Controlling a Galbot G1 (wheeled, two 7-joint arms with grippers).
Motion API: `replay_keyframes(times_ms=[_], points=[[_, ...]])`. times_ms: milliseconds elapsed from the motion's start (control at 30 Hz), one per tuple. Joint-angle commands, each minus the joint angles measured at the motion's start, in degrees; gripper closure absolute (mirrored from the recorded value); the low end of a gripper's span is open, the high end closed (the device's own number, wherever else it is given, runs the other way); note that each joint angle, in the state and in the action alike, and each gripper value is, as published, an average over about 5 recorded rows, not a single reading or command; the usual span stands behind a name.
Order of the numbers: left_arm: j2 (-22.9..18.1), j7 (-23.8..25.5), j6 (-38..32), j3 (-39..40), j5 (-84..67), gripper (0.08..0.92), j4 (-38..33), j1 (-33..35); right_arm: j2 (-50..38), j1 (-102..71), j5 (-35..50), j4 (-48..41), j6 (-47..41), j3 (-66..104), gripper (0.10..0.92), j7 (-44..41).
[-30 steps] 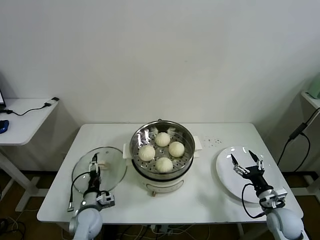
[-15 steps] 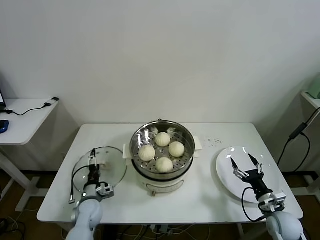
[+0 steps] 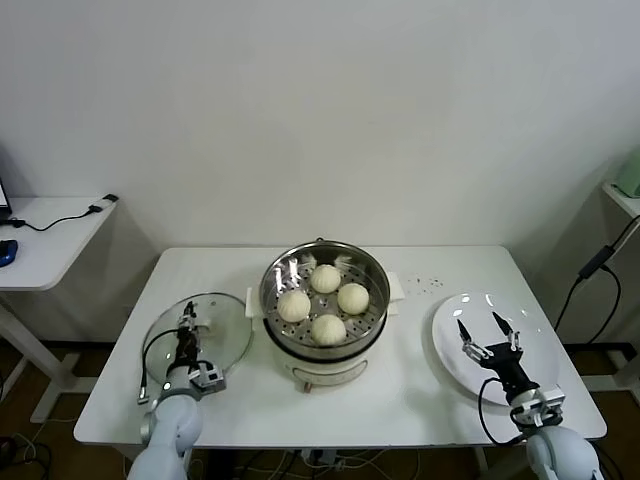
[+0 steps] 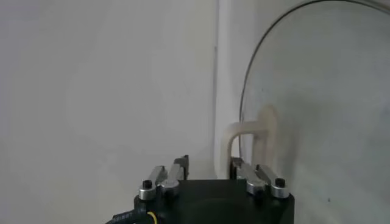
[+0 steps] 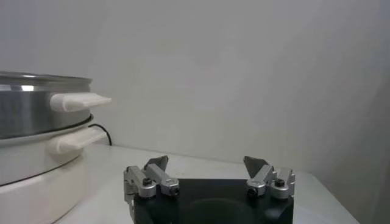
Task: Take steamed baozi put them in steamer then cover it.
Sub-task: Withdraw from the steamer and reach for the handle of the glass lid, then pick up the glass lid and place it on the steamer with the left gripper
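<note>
Now left gripper (image 3: 186, 325) over cover (image 3: 222, 325)

4 cream baozi (image 3: 322, 301) sit in open steel steamer (image 3: 325, 310); glass cover (image 3: 197, 336) flat on its left.

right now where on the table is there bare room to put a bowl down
Bare table lies between the steamer and the white plate, and behind the cover at the far left corner. It is crowded around the cover, where the left pincer sits; the right pincer hovers over the plate.

Cover (image 4: 317, 91) cut by the left wrist view's edge; left gripper (image 3: 187, 325) fingertips plain to see.
</note>
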Motion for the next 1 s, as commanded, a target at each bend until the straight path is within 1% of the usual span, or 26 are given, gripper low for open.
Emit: replay_keyframes(times_ms=[33, 200, 267, 367, 533, 767, 867, 1000], points=[[0.21, 0.06, -1.15, -0.04, -1.28, 0.598, 0.06, -0.29, 0.46, 0.11, -0.43, -0.54, 0.13, -0.06, 0.203, -0.08], [1.08, 0.22, -1.30, -0.19, -1.90, 0.737, -3.24, 0.88, 0.46, 0.22, -0.43, -0.86, 0.34, -0.03, 0.203, -0.11], [1.82, 0.38, -1.04, -0.36, -2.44, 0.797, -5.88, 1.83, 0.42, 0.30, -0.39, -1.00, 0.42, 0.04, 0.203, -0.13], [3.51, 1.01, -0.20, -0.80, -3.11, 0.847, -11.46, 4.02, 0.41, 0.44, -0.29, -1.18, 0.51, 0.21, 0.203, -0.15], [6.91, 2.78, 3.57, -2.05, -3.98, 0.852, -22.37, 9.12, 0.44, 0.80, -0.24, -1.73, 0.67, 0.49, 0.203, -0.18], [12.71, 5.07, 12.60, -2.93, -2.73, 0.852, -37.59, 17.08, 0.43, 1.74, -0.30, -2.63, 0.76, 0.79, 0.203, -0.14], [14.66, 6.31, 15.90, -2.60, -2.38, 0.852, -41.94, 18.84, 0.29, 2.28, -0.41, -3.04, 0.73, 0.80, 0.203, -0.11], [17.43, 7.70, 20.87, -0.06, -3.40, 0.852, -45.15, 18.50, -0.04, 3.17, -1.06, -3.60, 0.65, 0.45, 0.203, -0.04]])
